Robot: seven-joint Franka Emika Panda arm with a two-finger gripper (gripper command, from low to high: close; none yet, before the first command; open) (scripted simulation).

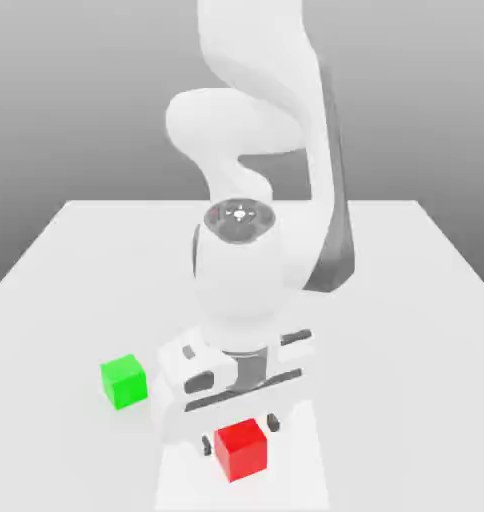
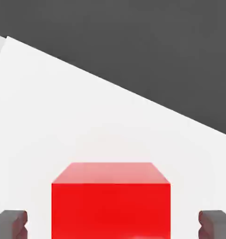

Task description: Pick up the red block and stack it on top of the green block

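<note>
Red block (image 2: 111, 200), matte cube between spread tool (image 1: 240, 434) fingers, green block (image 1: 124, 380) nearby

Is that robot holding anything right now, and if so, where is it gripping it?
Nothing is held. The gripper is open, its fingertips on either side of the red block with gaps, not touching it.

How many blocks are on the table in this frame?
2. The red block sits between the open gripper's fingertips, a gap on each side. The green block sits apart, toward the exterior view's left. The arm could hide others.
</note>
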